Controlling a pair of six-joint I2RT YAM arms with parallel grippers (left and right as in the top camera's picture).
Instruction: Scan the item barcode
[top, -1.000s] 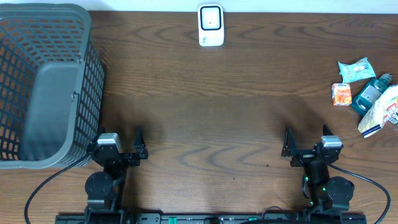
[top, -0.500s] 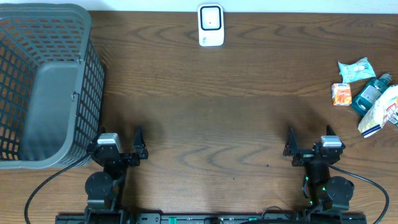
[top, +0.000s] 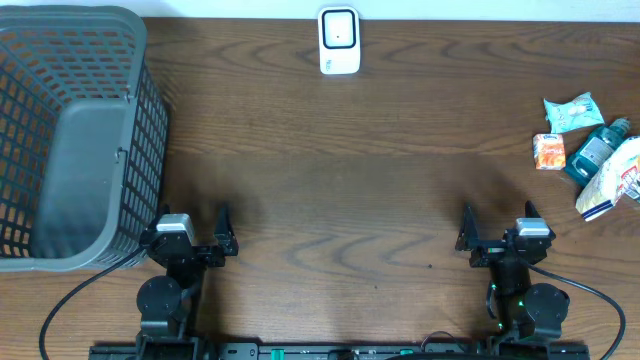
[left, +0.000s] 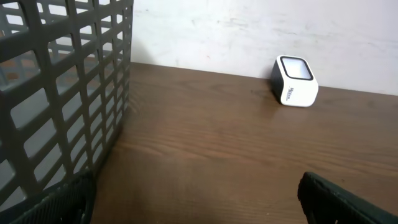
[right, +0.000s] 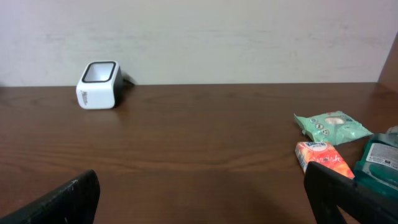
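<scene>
The white barcode scanner (top: 339, 41) stands at the table's far edge, its window facing up; it also shows in the left wrist view (left: 295, 81) and the right wrist view (right: 98, 84). The items lie at the far right: a green packet (top: 572, 111), a small orange pack (top: 549, 151), a teal bottle (top: 595, 150) and a white-and-yellow bag (top: 612, 180). My left gripper (top: 192, 226) (left: 199, 205) is open near the front edge, over bare wood. My right gripper (top: 496, 226) (right: 205, 202) is open too, well short of the orange pack (right: 323, 157) and green packet (right: 329, 126).
A tall grey mesh basket (top: 70, 130) fills the left side, its wall (left: 62, 93) close beside my left gripper's outer finger. Brown wood table (top: 340, 200) runs between the arms and the scanner; a pale wall stands behind.
The right gripper has shifted very slightly to the right. The left arm, the scanner and the items have not moved.
</scene>
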